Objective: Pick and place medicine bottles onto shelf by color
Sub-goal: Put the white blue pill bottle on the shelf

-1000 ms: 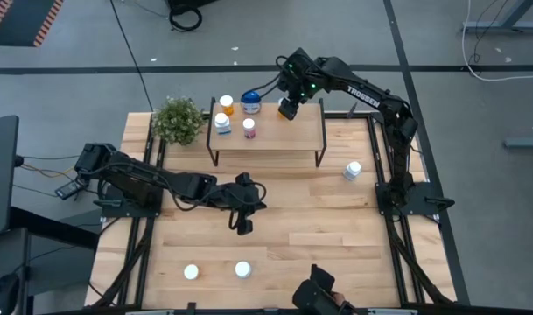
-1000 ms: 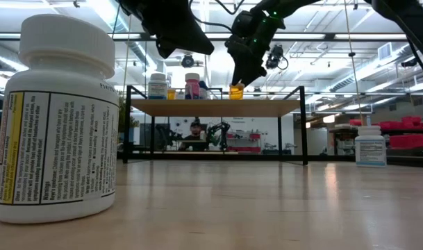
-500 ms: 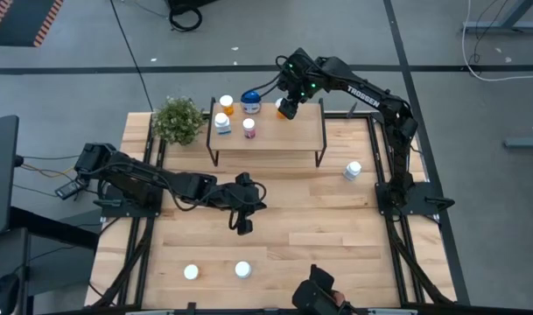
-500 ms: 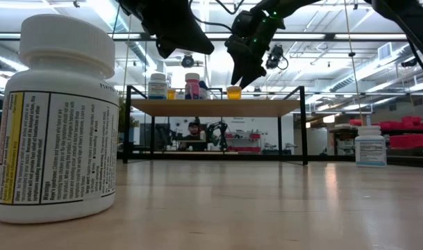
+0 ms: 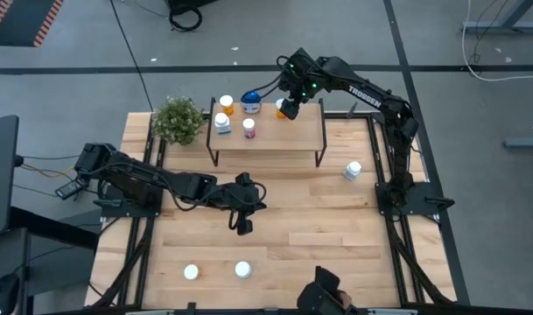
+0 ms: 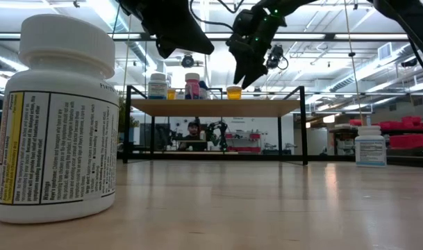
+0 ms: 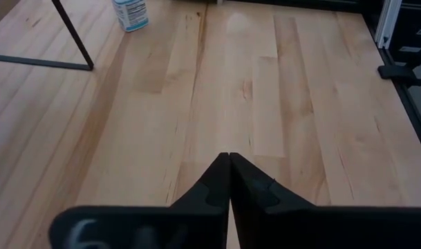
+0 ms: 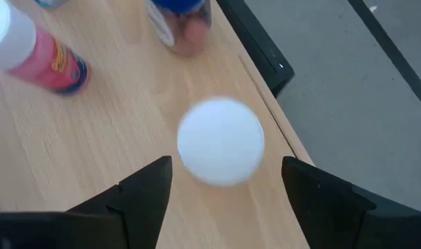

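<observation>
Your right gripper (image 8: 220,187) hangs with jaws spread above the orange bottle (image 6: 234,92), now on the shelf (image 5: 301,136) with four others. Three bottles remain on the worktop (image 5: 319,227); left jaws pressed together.

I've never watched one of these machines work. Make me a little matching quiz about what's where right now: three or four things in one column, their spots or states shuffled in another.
Things:
1. right gripper
2. left gripper
3. pink bottle
4. potted plant

States:
A. shut, over the bare middle of the table
B. standing on the shelf beside a bluish-white bottle
C. open, just above the orange bottle on the shelf
D. on the table beside the shelf's end

Pairs: 1-C, 2-A, 3-B, 4-D
</observation>
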Controlling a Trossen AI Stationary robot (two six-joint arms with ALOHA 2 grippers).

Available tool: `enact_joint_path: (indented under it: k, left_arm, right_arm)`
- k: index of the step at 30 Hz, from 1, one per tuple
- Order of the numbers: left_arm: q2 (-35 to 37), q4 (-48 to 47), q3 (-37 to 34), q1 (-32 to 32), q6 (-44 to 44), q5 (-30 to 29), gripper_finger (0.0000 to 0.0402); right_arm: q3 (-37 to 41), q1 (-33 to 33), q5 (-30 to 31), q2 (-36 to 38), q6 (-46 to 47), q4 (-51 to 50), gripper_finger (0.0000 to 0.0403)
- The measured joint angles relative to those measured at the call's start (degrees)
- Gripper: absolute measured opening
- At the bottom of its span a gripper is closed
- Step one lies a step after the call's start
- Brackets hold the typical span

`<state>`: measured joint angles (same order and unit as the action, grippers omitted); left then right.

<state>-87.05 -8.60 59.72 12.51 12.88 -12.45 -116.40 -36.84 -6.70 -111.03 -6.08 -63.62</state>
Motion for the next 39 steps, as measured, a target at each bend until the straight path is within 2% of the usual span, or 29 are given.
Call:
enact_joint_path:
  k: [5, 11, 16, 21, 26, 29, 33, 39]
  left_arm:
    - [0.0, -0.08, 0.0, 0.0, -0.04, 0.0, 0.0022]
    - [0.0, -0.11, 0.0, -0.02, -0.13, 0.0, 0.002]
    - [0.0, -0.14, 0.0, -0.07, -0.22, 0.0, 0.0013]
    - [0.0, -0.28, 0.0, 0.27, -0.2, 0.0, 0.0015]
    - [0.0, -0.28, 0.0, 0.61, -0.22, 0.02, 0.0019]
    - [0.01, -0.26, 0.0, 0.61, -0.22, 0.01, 0.0014]
    - [0.02, -0.26, 0.0, 0.57, -0.21, 0.0, 0.001]
    - [0.02, -0.22, 0.0, 0.59, -0.21, 0.0, 0.0019]
  right_arm:
    - [-2.4, 0.01, 5.24, 2.64, -0.3, -4.84, 0.0283]
    - [-2.28, 0.69, 5.57, 7.12, 4.56, -15.8, 0.0283]
    - [-1.22, 4.16, 7.16, 8.04, 7.69, -26.92, 0.0283]
    - [-1.25, 7.11, 8.22, 13.17, 11.6, -26.48, 0.0283]
    - [0.83, 6.86, 11.81, 19.35, 17.31, -26.24, 0.0283]
    - [6.55, 6.54, 14.2, 23.53, 19.23, -26.37, 0.0283]
    - [20.51, 6.54, 15.66, 30.26, 22.06, -22.93, 0.0283]
    - [41.31, 6.67, 12.79, 40.99, 26.1, -16.47, 0.0282]
